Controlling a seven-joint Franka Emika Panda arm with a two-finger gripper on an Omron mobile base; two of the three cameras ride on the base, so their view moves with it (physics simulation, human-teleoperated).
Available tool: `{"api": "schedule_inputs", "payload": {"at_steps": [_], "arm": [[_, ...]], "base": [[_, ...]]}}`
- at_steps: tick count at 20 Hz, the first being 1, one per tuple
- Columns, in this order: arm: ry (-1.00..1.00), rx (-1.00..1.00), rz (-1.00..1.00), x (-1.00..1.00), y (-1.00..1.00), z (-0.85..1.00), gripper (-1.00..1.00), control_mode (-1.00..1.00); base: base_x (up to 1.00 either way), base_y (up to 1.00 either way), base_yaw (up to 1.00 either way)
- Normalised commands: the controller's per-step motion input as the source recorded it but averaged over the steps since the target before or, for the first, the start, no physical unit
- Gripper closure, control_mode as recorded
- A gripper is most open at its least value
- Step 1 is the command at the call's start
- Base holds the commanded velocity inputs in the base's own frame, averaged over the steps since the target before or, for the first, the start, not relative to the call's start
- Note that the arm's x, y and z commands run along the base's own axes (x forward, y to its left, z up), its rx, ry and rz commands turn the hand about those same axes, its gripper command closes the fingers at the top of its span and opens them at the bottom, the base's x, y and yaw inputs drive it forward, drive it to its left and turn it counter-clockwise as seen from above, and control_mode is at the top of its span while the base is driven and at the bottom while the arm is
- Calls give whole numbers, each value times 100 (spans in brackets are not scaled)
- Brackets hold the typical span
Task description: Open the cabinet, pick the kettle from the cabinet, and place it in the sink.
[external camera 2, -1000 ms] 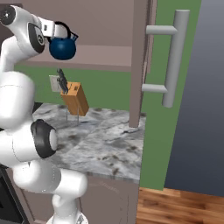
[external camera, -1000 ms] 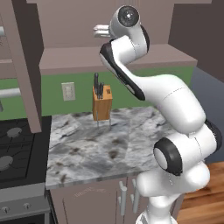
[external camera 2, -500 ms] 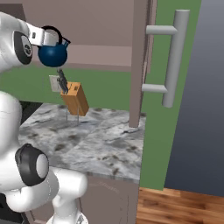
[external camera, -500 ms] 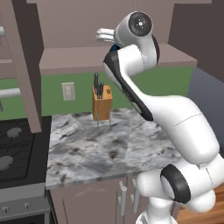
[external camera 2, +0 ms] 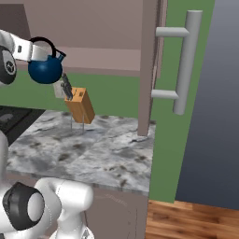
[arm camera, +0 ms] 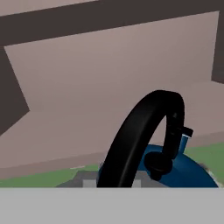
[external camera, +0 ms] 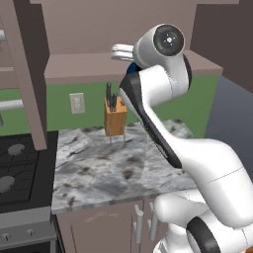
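The blue kettle point(external camera 2: 45, 71) hangs in the air in front of the open cabinet's shelf point(external camera 2: 100, 58), above the counter's left part. My gripper point(external camera 2: 34, 50) is shut on its thin black arched handle point(external camera 2: 45, 41). In the hand view the handle point(arm camera: 142, 133) arcs up close to the camera over the blue body point(arm camera: 186, 173) and the lid knob point(arm camera: 158, 166). From the left base view my arm hides most of the kettle, leaving a blue sliver point(external camera: 131, 67). The cabinet's right door point(external camera 2: 149, 60) stands open with its grey bar handle point(external camera 2: 186, 60); the left door point(external camera: 24, 74) is swung out too. The sink is out of view.
A wooden knife block point(external camera 2: 80, 105) stands at the back of the marble counter point(external camera 2: 93, 154). A black stovetop point(external camera: 20, 163) borders the counter on the left. A wall outlet point(external camera: 76, 103) sits on the green wall. Lower cabinet doors point(external camera: 113, 227) run under the counter edge.
The arm has carried the kettle out of the cabinet, leftward and down in the right base view. The grip has stayed shut. The counter and knife block have not shifted.
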Motion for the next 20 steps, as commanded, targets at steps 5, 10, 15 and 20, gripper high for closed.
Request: {"api": "schedule_inputs", "payload": {"at_steps": [5,10,15,20], "arm": [[13,0,0,-54,0,-39,100,-100],[16,3,-1,-41,-21,-45,100,-100],[15,2,0,-32,-20,-54,100,-100],[1,0,0,-24,-13,-58,100,-100]], "base": [[0,0,0],[0,0,0],[0,0,0],[0,0,0]]}}
